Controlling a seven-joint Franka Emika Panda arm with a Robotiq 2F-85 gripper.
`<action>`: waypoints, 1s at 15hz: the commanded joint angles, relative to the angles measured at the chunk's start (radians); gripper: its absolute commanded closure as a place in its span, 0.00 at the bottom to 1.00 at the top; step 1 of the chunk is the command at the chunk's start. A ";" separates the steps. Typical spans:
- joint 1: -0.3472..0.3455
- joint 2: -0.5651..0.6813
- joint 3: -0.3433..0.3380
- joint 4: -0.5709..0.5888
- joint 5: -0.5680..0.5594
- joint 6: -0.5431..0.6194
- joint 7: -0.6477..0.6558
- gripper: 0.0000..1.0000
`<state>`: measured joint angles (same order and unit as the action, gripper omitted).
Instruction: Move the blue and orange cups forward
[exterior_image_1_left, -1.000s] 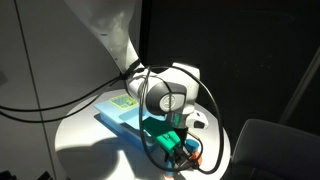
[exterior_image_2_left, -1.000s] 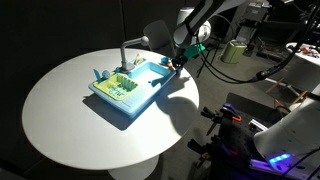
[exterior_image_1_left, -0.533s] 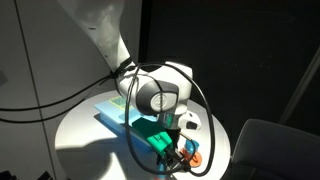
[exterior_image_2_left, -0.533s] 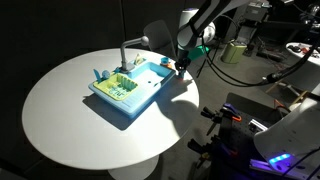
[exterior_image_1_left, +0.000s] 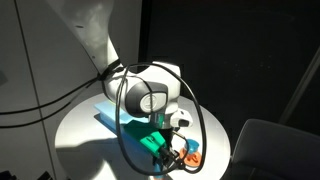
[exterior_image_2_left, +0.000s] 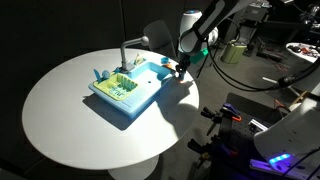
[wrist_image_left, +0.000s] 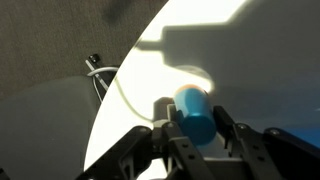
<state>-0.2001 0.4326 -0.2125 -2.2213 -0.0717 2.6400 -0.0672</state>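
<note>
We best catch our gripper (wrist_image_left: 195, 128) pinching the blue cup (wrist_image_left: 193, 110) near the edge of the table (wrist_image_left: 260, 60) in the wrist view, since the arm (exterior_image_1_left: 145, 95) partly blocks it in an exterior view, with the toy sink (exterior_image_2_left: 125, 95) just beside.

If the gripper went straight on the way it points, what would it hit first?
The blue cup, sitting between the jaws; past it, probably the white table, though depth is unclear.

Wrist view: fingers (wrist_image_left: 226, 128) blurred, their bases cut off by the lower edge; blue cup (wrist_image_left: 195, 112) between them, its rounded near end in plain view. Exterior view: arm (exterior_image_1_left: 150, 95) hides most of the blue tray (exterior_image_1_left: 108, 118) behind the fingers; orange cup (exterior_image_1_left: 193, 158) beside them, partly hidden.
</note>
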 joint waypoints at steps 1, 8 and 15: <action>0.012 -0.039 -0.014 -0.064 -0.034 0.053 0.018 0.85; 0.003 -0.086 -0.010 -0.137 -0.014 0.091 0.015 0.85; -0.003 -0.113 -0.005 -0.174 -0.002 0.088 0.010 0.85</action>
<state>-0.1975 0.3563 -0.2185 -2.3619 -0.0802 2.7191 -0.0665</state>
